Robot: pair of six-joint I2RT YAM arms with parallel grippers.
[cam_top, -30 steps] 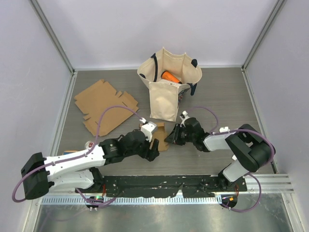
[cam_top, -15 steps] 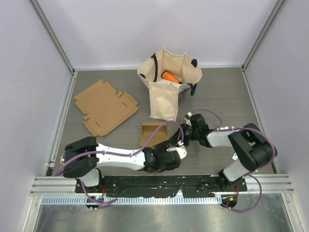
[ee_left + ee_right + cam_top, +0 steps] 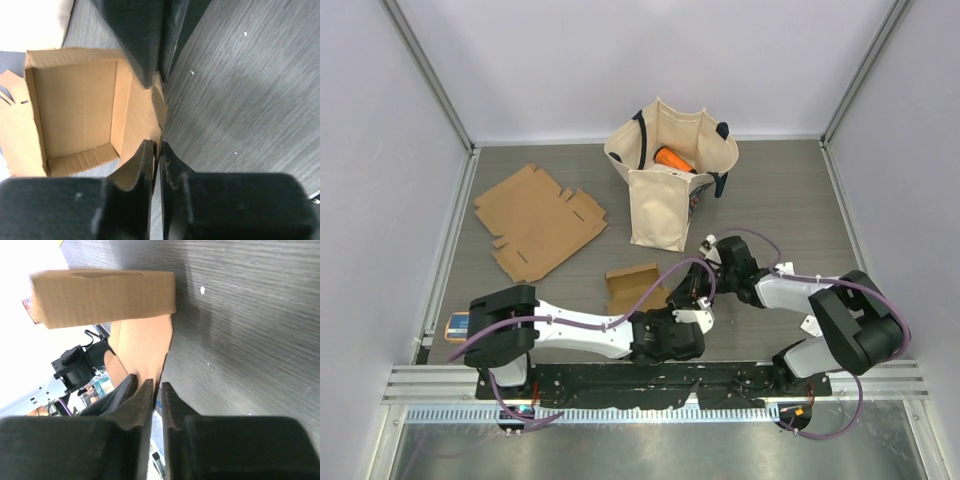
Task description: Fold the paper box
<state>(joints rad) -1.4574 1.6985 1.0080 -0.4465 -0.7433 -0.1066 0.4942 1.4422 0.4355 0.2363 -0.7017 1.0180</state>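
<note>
So the paper box (image 3: pixel 632 287) sat half-folded just below centre frame. The left gripper (image 3: pixel 156 150) and right gripper (image 3: pixel 156 387) were both pinched narrow on its edge. If they pulled opposite ways, I reckon that thin cardboard could've torn.

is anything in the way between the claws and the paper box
Nothing visible is: the left claw and the right claw are each shut on a flap edge of the paper box.

A robotics lab cell. White panels (image 3: pixel 650 60) on metal posts (image 3: pixel 430 75) enclose a grey table (image 3: pixel 790 190) with mounting rail (image 3: pixel 890 378).
</note>
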